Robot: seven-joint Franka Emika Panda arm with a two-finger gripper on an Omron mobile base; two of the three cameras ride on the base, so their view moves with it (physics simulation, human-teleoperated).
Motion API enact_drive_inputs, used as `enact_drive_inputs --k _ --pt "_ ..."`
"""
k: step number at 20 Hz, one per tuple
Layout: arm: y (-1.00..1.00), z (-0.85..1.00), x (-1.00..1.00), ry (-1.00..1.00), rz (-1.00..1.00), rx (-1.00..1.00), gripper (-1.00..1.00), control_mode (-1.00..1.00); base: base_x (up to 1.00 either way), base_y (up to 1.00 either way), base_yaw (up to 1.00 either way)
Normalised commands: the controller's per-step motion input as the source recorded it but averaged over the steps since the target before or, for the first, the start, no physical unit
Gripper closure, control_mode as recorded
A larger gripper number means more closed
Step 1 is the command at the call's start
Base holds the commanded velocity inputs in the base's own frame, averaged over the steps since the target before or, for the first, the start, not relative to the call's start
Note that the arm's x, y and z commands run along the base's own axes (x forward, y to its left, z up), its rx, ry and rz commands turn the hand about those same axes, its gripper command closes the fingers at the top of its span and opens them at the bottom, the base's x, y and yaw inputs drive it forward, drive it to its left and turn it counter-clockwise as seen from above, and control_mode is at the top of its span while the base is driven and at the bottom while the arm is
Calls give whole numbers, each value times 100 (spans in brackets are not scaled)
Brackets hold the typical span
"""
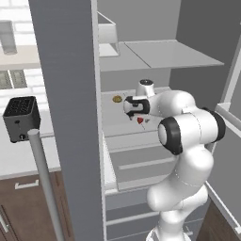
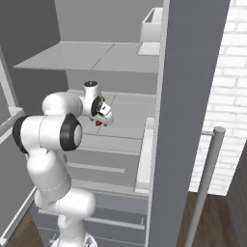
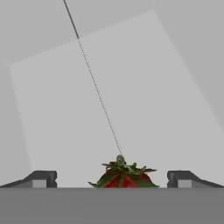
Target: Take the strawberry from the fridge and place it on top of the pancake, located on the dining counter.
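Where the fridge point(image 1: 70, 94) doors stand wide — claw point(image 3: 112, 179) spread around the strawberry point(image 3: 122, 175), yellowish-brown disc point(image 1: 117, 99) nearby.

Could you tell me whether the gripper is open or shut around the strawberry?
Open: in the hand view the fingertips stand apart on either side of the strawberry, not touching it.

Count: 1 strawberry point(image 3: 122, 176), 1 small yellowish-brown round item point(image 1: 117, 99), both on same fridge point(image 1: 70, 94) shelf. 1 black toaster point(image 1: 20, 117) on wall counter. 1 robot arm, 1 gripper point(image 3: 112, 178).
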Motion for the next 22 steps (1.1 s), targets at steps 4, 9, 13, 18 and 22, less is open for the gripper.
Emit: enact_drive_inputs --k 4,9,13,18,22 --pt "0 -38 0 1 -2 0 -100 -100 0 0 0" --pt "0 -24 -1 0 -1 0 -100 -100 0 0 0" --pt "0 -15 -1 0 0 0 100 -100 0 0 0" --pt "2 -17 -1 2 0 -1 100 -100 0 0 0" --pt "0 -9 -3 0 0 -1 100 -100 0 0 0"
